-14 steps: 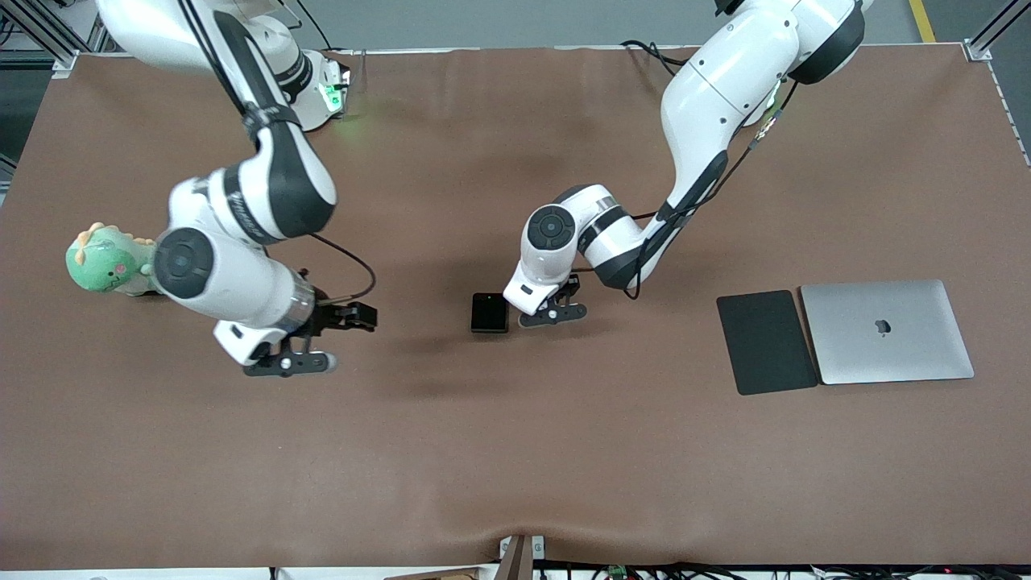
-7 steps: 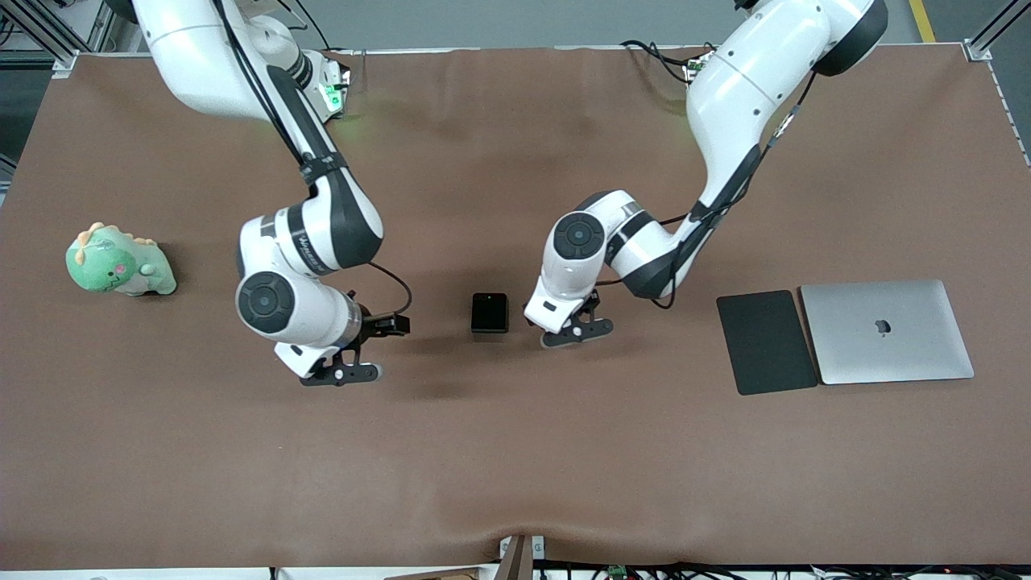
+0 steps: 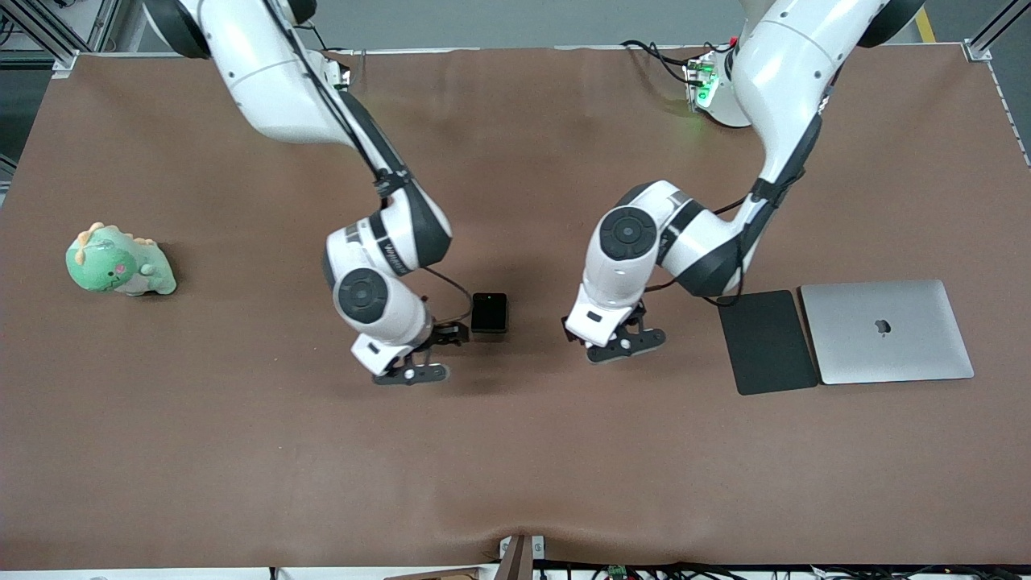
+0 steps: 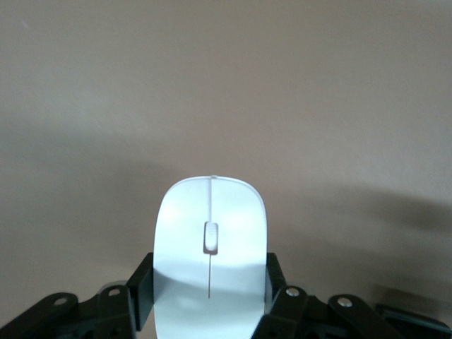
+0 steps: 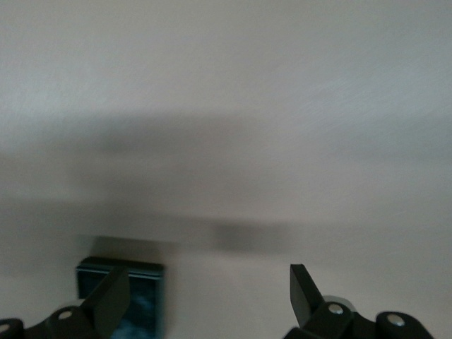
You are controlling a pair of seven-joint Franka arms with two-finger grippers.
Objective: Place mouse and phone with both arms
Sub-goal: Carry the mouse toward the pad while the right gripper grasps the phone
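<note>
The white mouse (image 4: 210,212) sits between the jaws of my left gripper (image 4: 210,282), which is shut on its sides. In the front view the left hand hides the mouse, and that left gripper (image 3: 622,342) hangs over bare tabletop between the phone and the dark pad. The black phone (image 3: 489,312) lies flat near the table's middle. My right gripper (image 3: 435,353) is open just beside the phone, toward the right arm's end of the table. In the right wrist view the phone (image 5: 138,300) shows partly under one finger of the open right gripper (image 5: 210,289), with nothing between the jaws.
A dark-grey pad (image 3: 765,342) and a closed silver laptop (image 3: 886,330) lie side by side toward the left arm's end. A green plush dinosaur (image 3: 119,262) sits near the right arm's end. A brown mat (image 3: 515,467) covers the table.
The right gripper, still open, has come down and closer to the phone. The left gripper has carried the mouse from beside the phone toward the dark pad.
</note>
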